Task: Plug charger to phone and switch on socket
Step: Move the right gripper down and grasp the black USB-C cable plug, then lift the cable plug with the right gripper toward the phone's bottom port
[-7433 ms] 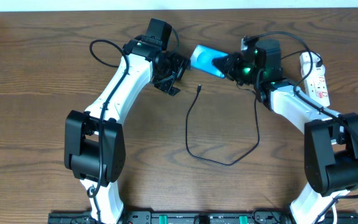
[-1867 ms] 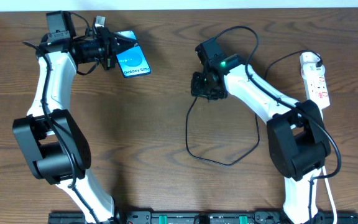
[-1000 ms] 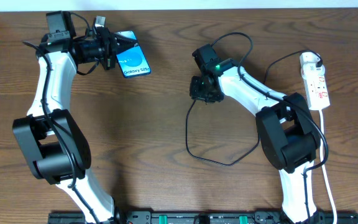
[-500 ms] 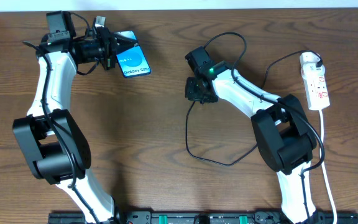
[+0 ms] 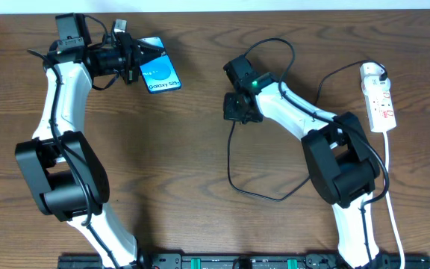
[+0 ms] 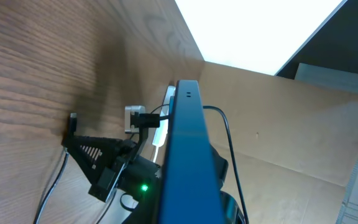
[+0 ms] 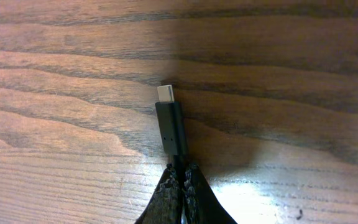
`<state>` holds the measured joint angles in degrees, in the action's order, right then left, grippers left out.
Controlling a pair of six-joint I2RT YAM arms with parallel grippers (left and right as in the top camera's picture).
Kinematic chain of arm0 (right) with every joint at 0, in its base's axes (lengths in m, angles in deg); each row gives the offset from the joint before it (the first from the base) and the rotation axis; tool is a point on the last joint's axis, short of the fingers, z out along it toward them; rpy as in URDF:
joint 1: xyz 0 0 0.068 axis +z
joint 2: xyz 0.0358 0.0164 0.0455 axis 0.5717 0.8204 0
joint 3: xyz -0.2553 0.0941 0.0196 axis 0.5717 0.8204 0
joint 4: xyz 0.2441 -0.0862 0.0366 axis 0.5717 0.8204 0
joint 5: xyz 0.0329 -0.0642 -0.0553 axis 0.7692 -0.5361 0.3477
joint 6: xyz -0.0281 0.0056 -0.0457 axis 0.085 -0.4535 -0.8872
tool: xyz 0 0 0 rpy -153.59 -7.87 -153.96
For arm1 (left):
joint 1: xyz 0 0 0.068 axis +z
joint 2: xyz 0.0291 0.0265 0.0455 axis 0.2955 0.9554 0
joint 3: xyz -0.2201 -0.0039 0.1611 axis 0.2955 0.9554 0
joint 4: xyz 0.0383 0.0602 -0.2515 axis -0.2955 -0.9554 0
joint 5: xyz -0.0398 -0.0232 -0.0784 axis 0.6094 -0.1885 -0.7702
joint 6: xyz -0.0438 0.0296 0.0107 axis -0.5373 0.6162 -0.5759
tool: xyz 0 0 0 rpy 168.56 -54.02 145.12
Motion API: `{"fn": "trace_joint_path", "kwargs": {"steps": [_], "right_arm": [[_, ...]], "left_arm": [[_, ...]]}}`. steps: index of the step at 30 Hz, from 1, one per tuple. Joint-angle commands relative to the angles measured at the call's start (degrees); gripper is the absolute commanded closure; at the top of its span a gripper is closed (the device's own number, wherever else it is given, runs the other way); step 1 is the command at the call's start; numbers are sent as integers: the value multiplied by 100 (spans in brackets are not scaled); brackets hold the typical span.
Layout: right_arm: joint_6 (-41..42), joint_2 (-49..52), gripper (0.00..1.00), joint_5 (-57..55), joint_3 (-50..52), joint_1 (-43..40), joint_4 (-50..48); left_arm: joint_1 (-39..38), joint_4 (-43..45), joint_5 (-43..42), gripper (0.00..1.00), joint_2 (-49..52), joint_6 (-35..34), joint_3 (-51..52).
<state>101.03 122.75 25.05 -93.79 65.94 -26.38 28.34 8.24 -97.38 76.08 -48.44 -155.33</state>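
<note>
Black charger (image 7: 171,127): pinched just behind the connector tip by right gripper (image 7: 180,182), fingers clamped tight on the cable. Tip at or just above the wooden table (image 5: 185,187), cannot tell which. Rest of cable looped toward the near edge. Blue-screened phone (image 5: 160,73): gripped at one end by left gripper (image 5: 135,63), left of centre toward the back, screen up toward overhead, edge-on in left wrist view. White socket (image 5: 380,96) flat at far right, well apart from both.

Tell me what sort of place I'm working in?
Probably an indoor lab workbench: a bare wooden table, a white socket lying on it, and a plain board wall behind.
</note>
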Motion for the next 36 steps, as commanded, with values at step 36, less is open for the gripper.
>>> {"fn": "trace_joint_path", "kwargs": {"steps": [36], "right_arm": [[-2457,-420,99,6795,46,-1158,-964]], "left_arm": [[-203,984,-577,93,-66,-225,-17]]}}
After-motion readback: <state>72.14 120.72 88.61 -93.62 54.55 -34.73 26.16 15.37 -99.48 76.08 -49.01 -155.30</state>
